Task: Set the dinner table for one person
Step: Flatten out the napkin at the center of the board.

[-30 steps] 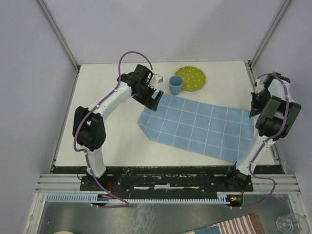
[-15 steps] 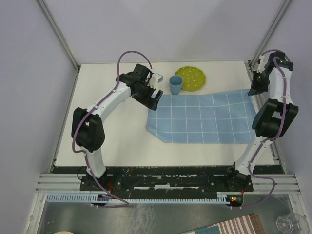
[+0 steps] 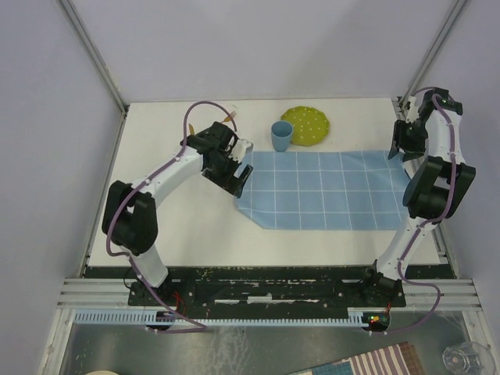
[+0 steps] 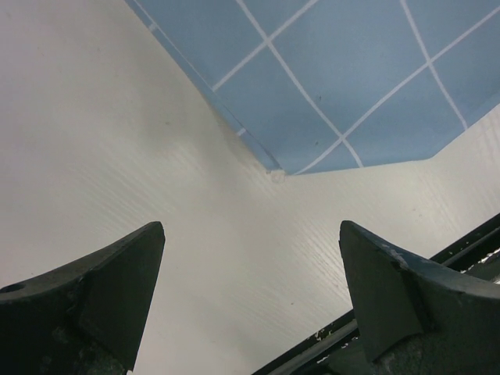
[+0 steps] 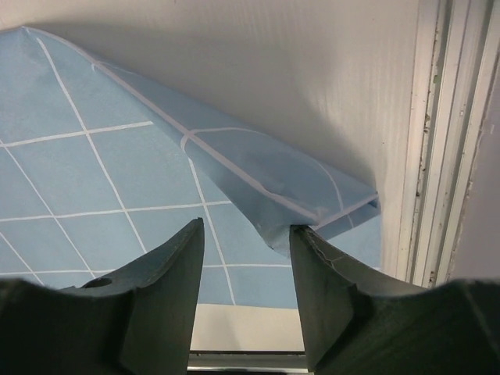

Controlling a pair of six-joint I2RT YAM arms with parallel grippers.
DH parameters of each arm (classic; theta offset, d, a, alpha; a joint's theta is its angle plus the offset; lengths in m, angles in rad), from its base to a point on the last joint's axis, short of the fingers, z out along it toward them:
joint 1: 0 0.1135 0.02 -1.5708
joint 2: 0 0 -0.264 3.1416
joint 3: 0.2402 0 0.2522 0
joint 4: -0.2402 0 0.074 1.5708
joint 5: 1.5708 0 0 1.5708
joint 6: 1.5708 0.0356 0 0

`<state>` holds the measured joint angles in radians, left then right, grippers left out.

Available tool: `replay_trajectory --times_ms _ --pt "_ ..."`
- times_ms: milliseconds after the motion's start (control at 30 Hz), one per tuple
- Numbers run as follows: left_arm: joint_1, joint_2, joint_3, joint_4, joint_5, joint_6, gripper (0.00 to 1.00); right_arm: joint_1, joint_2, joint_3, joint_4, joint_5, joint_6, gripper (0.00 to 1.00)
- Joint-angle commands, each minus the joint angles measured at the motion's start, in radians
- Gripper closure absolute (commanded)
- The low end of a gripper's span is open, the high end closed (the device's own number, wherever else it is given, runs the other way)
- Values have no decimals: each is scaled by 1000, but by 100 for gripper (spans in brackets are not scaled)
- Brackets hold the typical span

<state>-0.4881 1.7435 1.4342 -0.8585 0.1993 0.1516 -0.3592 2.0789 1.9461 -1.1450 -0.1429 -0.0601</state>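
A light-blue cloth (image 3: 324, 191) with a white grid lies spread on the white dinner table (image 3: 180, 223). My right gripper (image 3: 401, 148) hovers over its far right corner. In the right wrist view that corner (image 5: 281, 195) is folded over on itself and rests against my right gripper's (image 5: 246, 228) one fingertip (image 5: 301, 234); the jaws stand open and clamp nothing. My left gripper (image 3: 239, 176) is wide open a hand's width above the table at the cloth's left edge. Its wrist view shows a cloth corner (image 4: 275, 173) ahead of the left gripper (image 4: 251, 228), apart from it.
A blue cup (image 3: 281, 135) stands upright just beyond the cloth's far edge, with a green dotted plate (image 3: 306, 125) to its right. A small tan item (image 3: 232, 117) peeks out behind the left arm. The frame rail (image 5: 437, 141) runs along the table's right edge, close to my right gripper.
My right gripper carried the cloth's right end to the far right so the cloth lies flat, then opened and let it go. The left arm drew back toward the near left.
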Motion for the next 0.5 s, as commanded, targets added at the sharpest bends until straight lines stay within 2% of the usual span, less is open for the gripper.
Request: replay_trajectory --times_ms 0,200,467 --pt "5 -70 -120 64 -12 -39 1 -3 -116 3 0 6 -22 44" --pt "4 -57 -227 123 13 -176 2 -12 -204 -60 17 15 -35 44" --pt "5 53 -148 204 7 -212 5 -51 -266 -128 -19 50 -59 45"
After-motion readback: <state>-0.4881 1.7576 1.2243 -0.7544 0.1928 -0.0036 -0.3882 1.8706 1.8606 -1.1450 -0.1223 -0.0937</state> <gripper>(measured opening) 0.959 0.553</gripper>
